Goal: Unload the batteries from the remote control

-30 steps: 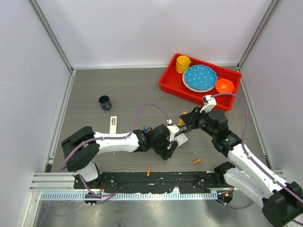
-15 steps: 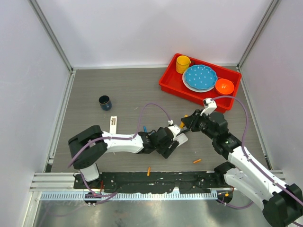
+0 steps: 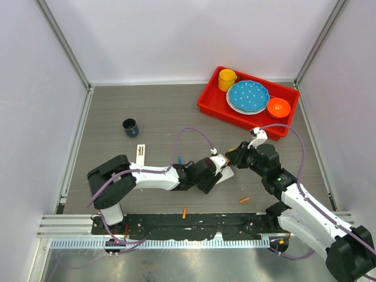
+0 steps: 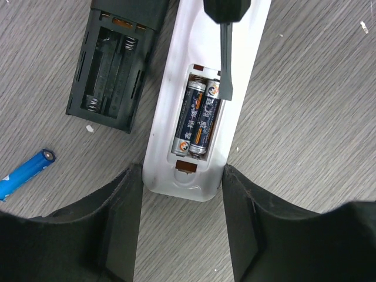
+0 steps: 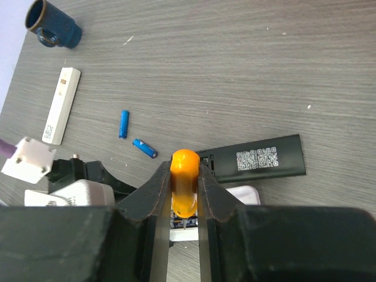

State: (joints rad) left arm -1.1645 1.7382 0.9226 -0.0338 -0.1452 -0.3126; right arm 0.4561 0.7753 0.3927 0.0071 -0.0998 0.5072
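In the left wrist view a white remote (image 4: 202,70) lies with its back open and two dark batteries (image 4: 197,120) side by side in the compartment. My left gripper (image 4: 182,174) holds the remote's near end between its fingers. My right gripper (image 5: 184,171) is shut on an orange-handled screwdriver (image 5: 184,187). Its dark shaft (image 4: 227,59) rests on the far end of the right battery. Two blue batteries (image 5: 124,124) (image 5: 144,148) lie loose to the left. In the top view both grippers (image 3: 218,171) (image 3: 232,157) meet at mid-table.
A black remote (image 4: 114,64) with an empty compartment lies beside the white one. Two orange batteries (image 3: 244,200) (image 3: 184,212) lie near the front edge. A white cover strip (image 3: 140,155) and a navy cup (image 3: 130,127) are at the left. A red tray (image 3: 209,103) of dishes is at the back right.
My right gripper has come down and nearer with the screwdriver, onto the white remote. My left gripper has shifted slightly to the right at the remote.
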